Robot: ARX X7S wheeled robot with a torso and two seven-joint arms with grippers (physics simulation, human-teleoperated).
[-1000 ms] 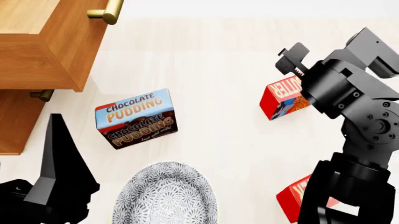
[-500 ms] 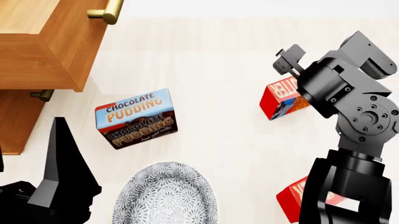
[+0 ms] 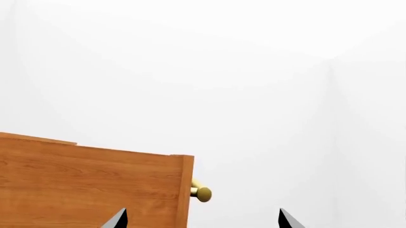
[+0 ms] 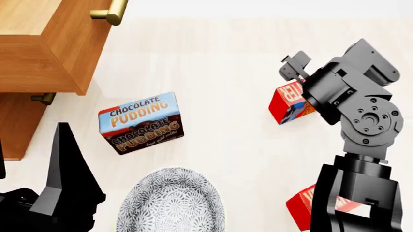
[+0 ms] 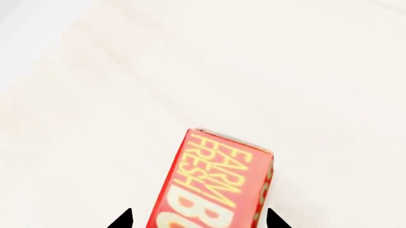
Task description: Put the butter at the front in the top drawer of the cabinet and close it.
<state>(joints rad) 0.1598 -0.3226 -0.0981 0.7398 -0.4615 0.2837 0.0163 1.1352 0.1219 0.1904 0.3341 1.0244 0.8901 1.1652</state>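
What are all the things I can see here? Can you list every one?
cabinet: one, orange-brown wood, far left.
top drawer: one, orange-brown, brass handle, pulled open at upper left.
lower drawer handle: one, brass, under the open drawer.
Chocolate Pudding box: one, brown and blue, left of middle.
bowl: one, grey patterned, bottom middle.
butter: two red cartons; this one under the right gripper, the other butter carton at bottom right.
left gripper: black, open.
right gripper: black, open, above the butter.

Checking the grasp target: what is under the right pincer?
A red butter carton lies below the open pincer tips, on the pale table. Its near end is cut off from view.
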